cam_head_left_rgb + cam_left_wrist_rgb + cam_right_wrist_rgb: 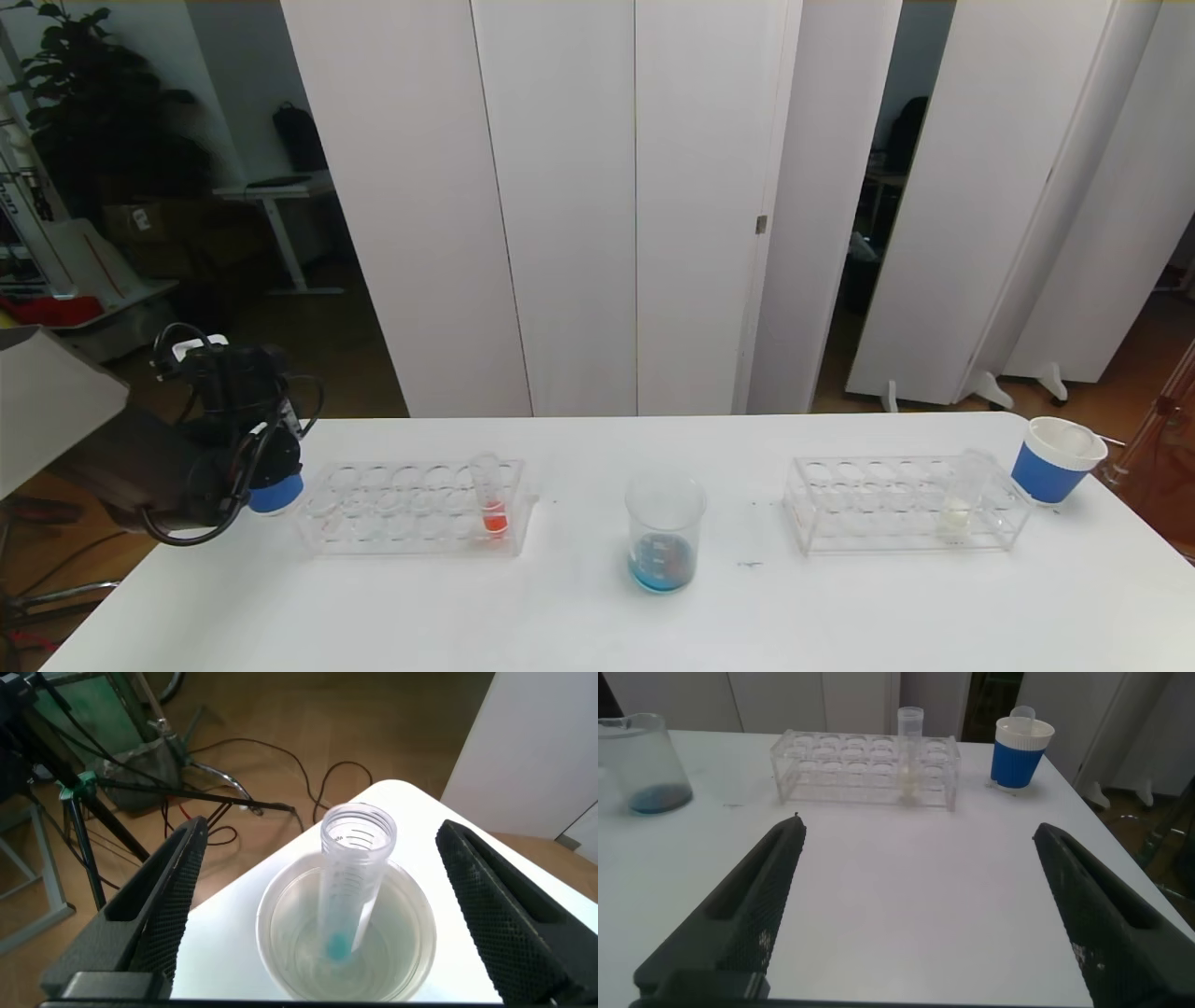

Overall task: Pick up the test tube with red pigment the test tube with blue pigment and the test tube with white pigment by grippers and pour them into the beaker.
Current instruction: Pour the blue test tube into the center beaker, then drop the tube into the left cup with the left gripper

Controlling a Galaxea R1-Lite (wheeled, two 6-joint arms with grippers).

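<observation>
My left gripper (322,831) is open above a blue-and-white paper cup (271,905) at the table's left end; it also shows in the head view (266,448). The test tube with blue pigment (355,868) leans loose inside that cup, with only a blue trace at its bottom. The beaker (664,532) stands mid-table with blue liquid in it. The test tube with red pigment (492,504) stands in the left rack (373,509). The test tube with white pigment (962,495) stands in the right rack (840,509). My right gripper (919,829) is open and empty over bare table, short of that rack.
A second blue-and-white paper cup (1055,459) stands at the table's far right corner, beside the right rack. The table's left corner and edge lie close under my left gripper. White screens stand behind the table.
</observation>
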